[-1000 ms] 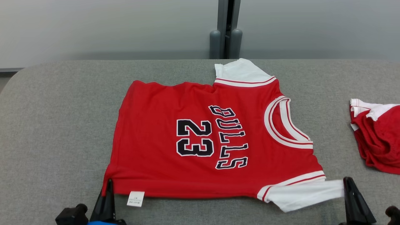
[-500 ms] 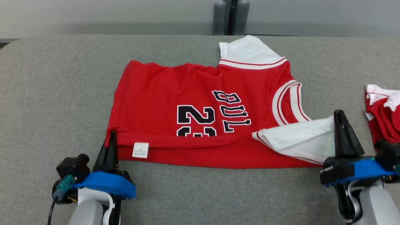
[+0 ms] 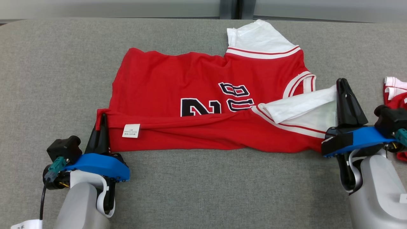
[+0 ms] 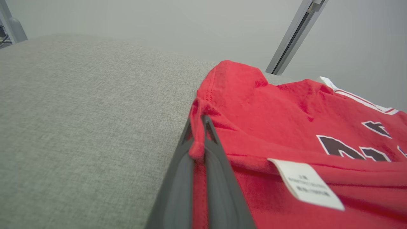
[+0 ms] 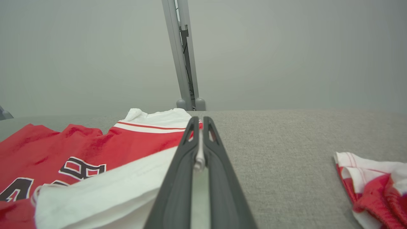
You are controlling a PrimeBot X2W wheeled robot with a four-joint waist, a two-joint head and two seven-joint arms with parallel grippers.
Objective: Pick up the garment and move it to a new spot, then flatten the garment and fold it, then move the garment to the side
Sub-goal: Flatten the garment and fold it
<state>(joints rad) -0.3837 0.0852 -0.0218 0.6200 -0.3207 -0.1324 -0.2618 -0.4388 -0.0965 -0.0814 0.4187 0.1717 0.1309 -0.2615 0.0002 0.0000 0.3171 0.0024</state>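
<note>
Your left gripper (image 3: pixel 102 116) pinches the jersey (image 3: pixel 190 79) at 8 o'clock; your right gripper (image 3: pixel 341 82) clamps its sleeve (image 3: pixel 302 105) at 3, probably lifted.

Grey cloth table (image 3: pixel 203 190) with jersey (image 3: pixel 190 73), red heap (image 3: pixel 394 95)

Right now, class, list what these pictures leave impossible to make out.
Jersey lettering: lower half covered by the folded-over near edge, head view.
Care label print: too small in the head view, blurred in the left wrist view.
Second red-and-white garment: cut off by the head view's right edge.
</note>
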